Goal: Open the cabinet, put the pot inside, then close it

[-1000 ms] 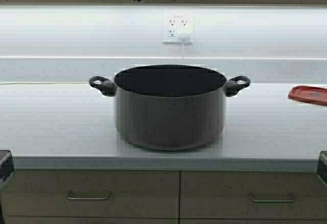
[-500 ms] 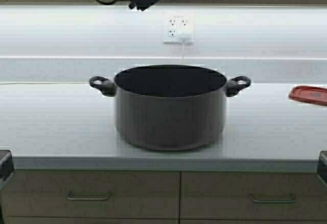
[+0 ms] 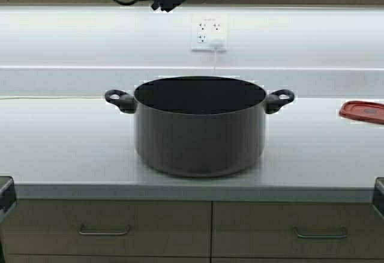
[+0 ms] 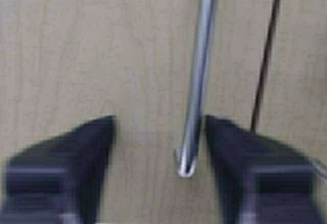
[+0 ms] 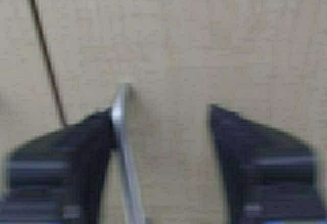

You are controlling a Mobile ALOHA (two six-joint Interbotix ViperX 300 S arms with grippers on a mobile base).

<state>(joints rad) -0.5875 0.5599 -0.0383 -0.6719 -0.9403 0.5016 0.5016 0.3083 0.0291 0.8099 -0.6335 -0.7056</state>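
nothing has shifted in half a second. grey stockpot [image 3: 199, 128] mid-bench [image 3: 66, 149], empty; both grippers' jaws spread astride cabinet handles [image 4: 198, 75].

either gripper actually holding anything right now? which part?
Nothing held. Left gripper is open around the cabinet handle; right gripper is open around the other handle. Pot sits untouched.
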